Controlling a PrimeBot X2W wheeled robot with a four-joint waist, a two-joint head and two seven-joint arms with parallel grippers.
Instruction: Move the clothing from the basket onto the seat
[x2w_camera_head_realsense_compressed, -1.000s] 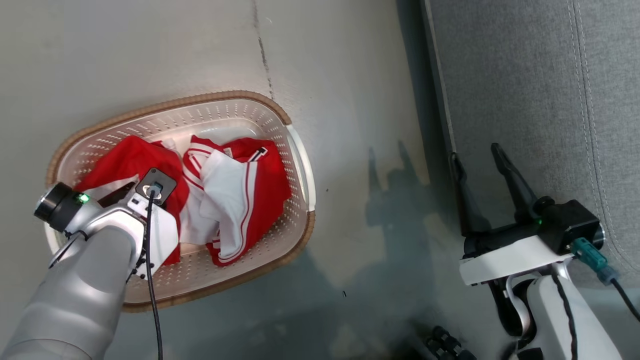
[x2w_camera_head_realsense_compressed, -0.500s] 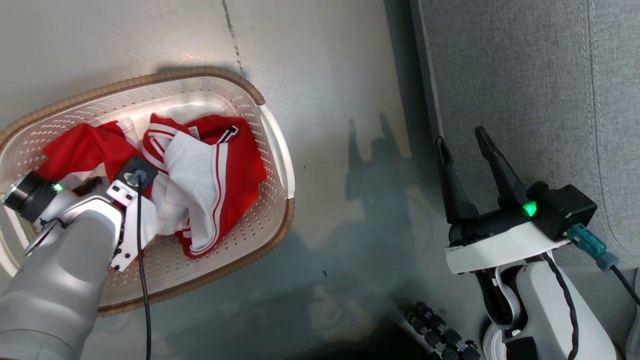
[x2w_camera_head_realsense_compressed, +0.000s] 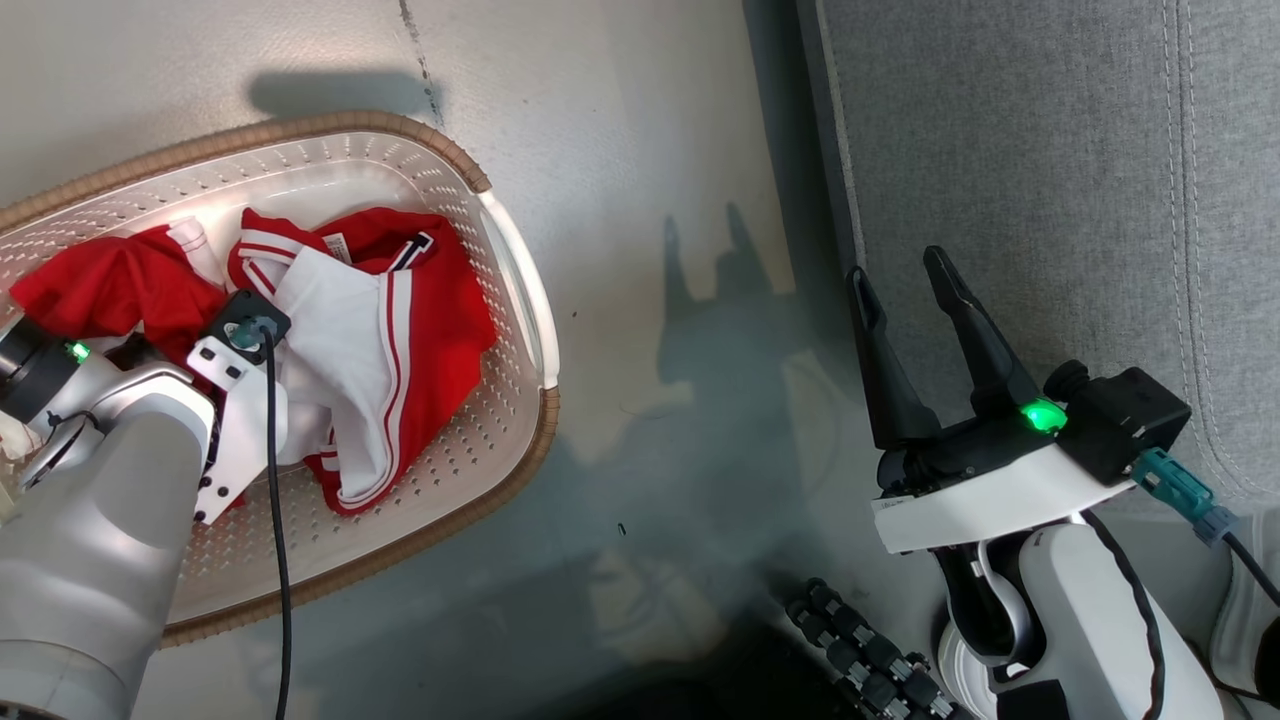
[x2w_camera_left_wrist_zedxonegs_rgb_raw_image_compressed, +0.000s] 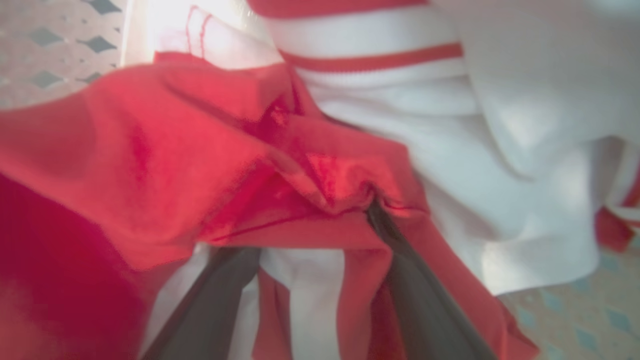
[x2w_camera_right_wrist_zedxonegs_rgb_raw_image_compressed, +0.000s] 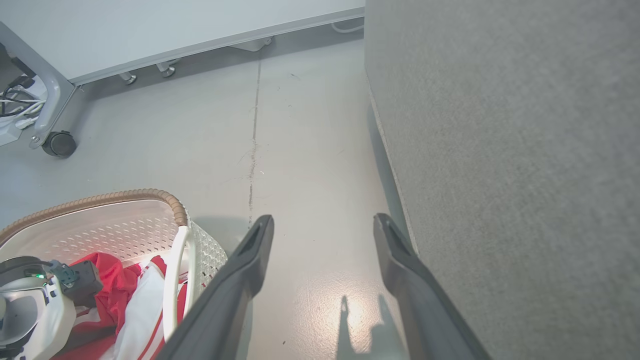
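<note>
Your largest landmark is the big grey fabric-upholstered seat (x2w_camera_head_realsense_compressed: 1050, 150) with stitched seams, running down the right side of the head view. To its left lies a pale grey glossy floor (x2w_camera_head_realsense_compressed: 650, 150) with a thin crack line. In the right wrist view, a pale grey partition panel (x2w_camera_right_wrist_zedxonegs_rgb_raw_image_compressed: 175, 25) on small wheels stands at the far end of that floor.

On the floor, well apart from the seat, sits the cream-white perforated plastic basket (x2w_camera_head_realsense_compressed: 300, 125) with a brown woven-look rim. All the clothing is inside it: a plain red soft garment (x2w_camera_head_realsense_compressed: 100, 285) on the basket's left side, and a red garment with white panels and thin red-and-white stripes (x2w_camera_head_realsense_compressed: 340, 340) crumpled just beside it, the two touching.

Your silver left arm (x2w_camera_head_realsense_compressed: 100, 500) reaches down into the basket, its wrist covering part of the red cloth. In the left wrist view, the left gripper (x2w_camera_left_wrist_zedxonegs_rgb_raw_image_compressed: 306, 229) has its two dark fingers spread apart and pushed into the plain red fabric. One fingertip is tucked under a red fold, and cloth lies between the fingers. The jaws are not closed on it.

Your right gripper (x2w_camera_head_realsense_compressed: 897, 265) hangs over the floor just beside the seat's edge, fingers wide apart with nothing between them.
</note>
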